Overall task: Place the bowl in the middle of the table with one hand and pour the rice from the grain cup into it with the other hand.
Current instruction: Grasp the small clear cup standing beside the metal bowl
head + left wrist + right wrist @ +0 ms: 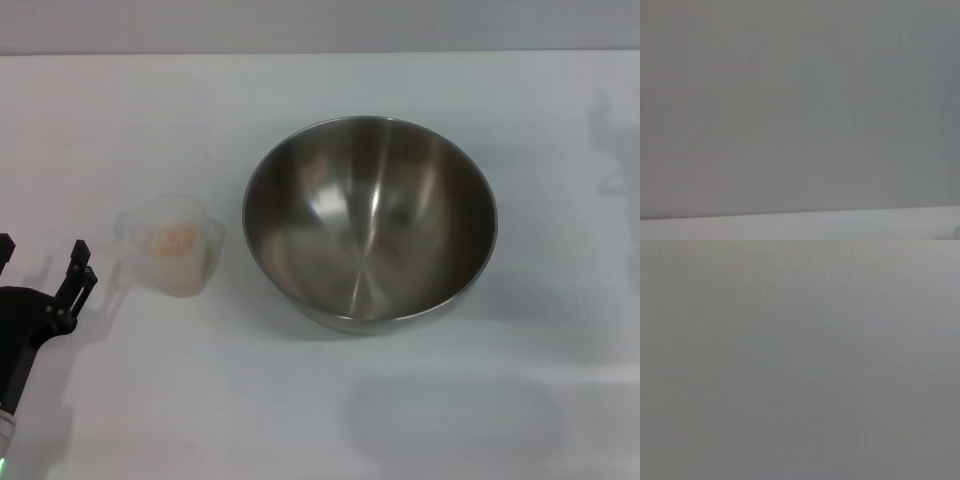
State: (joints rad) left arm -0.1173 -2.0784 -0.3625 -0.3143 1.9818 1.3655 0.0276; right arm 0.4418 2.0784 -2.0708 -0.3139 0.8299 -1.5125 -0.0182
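Near the counter's (320,420) left edge, my left gripper (45,265), fingers spread, faces the grain cup (172,245); approach level, keeping rice (172,238) unspilled beside the bowl (370,222).

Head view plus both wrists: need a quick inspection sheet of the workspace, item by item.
Surface: white table, bare around the items.
Bowl: steel bowl upright near the middle, no rice inside.
Grain cup: grain cup upright just left of the bowl, apart from it, rice inside.
Clutter: nothing seen.
Grippers: left gripper open at the left edge, short of the cup, holding nothing; right gripper not in view.
Cables: nothing seen.
Surroundings: plain grey wall beyond the table; wrist views show only blank grey and, in the left one, a strip of white table.
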